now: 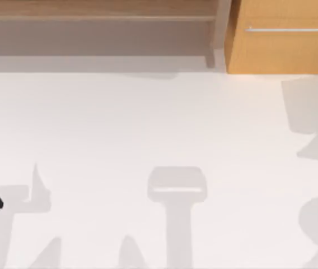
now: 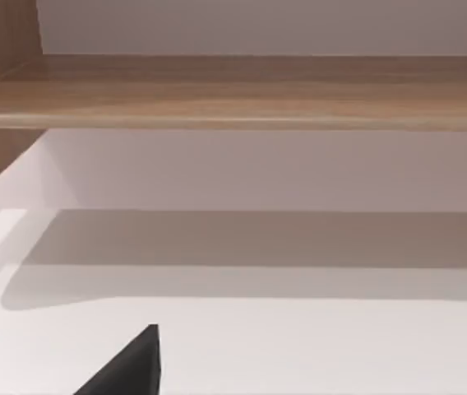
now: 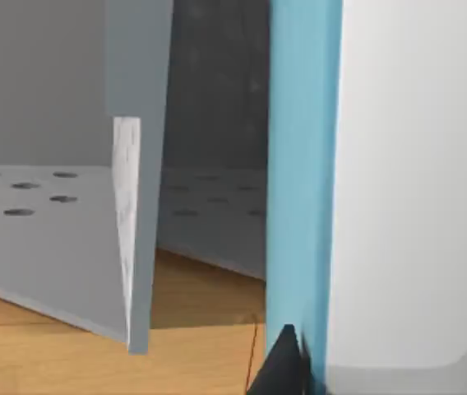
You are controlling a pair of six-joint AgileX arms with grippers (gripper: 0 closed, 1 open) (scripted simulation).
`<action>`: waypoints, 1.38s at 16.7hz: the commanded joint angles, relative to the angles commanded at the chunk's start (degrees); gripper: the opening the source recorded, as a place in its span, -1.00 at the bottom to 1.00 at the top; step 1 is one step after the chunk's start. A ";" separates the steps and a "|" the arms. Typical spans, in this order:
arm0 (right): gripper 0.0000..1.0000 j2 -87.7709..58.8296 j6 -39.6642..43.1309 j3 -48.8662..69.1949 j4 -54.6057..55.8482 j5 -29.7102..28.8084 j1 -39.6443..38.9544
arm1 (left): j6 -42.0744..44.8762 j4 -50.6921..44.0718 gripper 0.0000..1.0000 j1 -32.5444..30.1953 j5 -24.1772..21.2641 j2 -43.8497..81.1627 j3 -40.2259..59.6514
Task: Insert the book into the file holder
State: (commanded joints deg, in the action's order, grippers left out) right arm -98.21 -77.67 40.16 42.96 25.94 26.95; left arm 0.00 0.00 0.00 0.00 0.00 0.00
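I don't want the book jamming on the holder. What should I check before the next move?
1. Grip: right tool shut on the book, one fingertip against the teal cover: ok.
2. Book standing upright, cover edge vertical: ok.
3. Slot of the file holder between the grey divider and the book free of other things: ok.
4. Book's lower edge clear of the holder's walls: cannot tell.
5. Left tool parked at the left side of the table: ok.
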 joint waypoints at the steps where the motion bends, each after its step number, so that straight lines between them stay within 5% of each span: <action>1: -1.00 -1.63 -1.36 2.27 -0.74 -0.12 1.31 | 0.00 0.00 1.00 0.00 0.00 0.00 0.00; 23: -1.00 -14.32 -6.05 17.11 -3.79 -2.54 0.63 | 0.00 0.00 1.00 0.00 0.00 0.00 0.00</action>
State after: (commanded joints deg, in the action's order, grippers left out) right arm -112.53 -83.72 57.26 39.17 23.40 27.57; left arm 0.00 0.00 0.00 0.00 0.00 0.00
